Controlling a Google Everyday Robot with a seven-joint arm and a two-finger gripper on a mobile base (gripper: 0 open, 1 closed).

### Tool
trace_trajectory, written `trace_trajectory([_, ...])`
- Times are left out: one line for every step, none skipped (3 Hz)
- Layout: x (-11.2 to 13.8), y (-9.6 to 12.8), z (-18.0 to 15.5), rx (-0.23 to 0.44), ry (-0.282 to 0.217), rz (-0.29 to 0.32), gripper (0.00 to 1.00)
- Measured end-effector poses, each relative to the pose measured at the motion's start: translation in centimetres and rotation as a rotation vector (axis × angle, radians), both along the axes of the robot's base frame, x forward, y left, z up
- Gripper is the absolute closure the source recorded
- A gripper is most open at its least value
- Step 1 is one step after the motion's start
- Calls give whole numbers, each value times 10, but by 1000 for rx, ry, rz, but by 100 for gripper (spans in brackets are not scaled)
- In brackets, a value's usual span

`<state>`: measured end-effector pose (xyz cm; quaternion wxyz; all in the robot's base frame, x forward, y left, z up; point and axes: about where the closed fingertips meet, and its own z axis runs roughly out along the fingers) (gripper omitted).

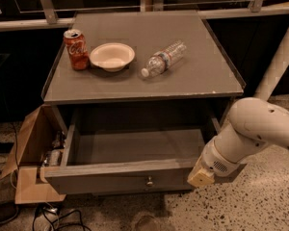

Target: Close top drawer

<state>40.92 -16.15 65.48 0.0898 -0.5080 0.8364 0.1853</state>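
The top drawer (115,174) of the grey-brown cabinet is pulled far out, its inside empty, with a small round metal knob (149,181) at the centre of its front panel. My gripper (201,178) is at the end of the white arm (253,134), right at the drawer's front right corner, level with the front panel. Only its tan end shows; the fingers are visible there. The lower drawers are out of view.
On the cabinet top (197,76) stand a red soda can (76,49), a white bowl (111,57) and a plastic water bottle (163,59) lying on its side. An open cardboard box (29,148) and cables (53,218) are on the floor at left. A white post (279,57) slants at right.
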Motion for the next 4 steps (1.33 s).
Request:
trace_trajectory([0,0,0,0,0,0,12])
trace_trajectory([0,0,0,0,0,0,0])
trace_trajectory([0,0,0,0,0,0,2])
trace_trajectory([0,0,0,0,0,0,24])
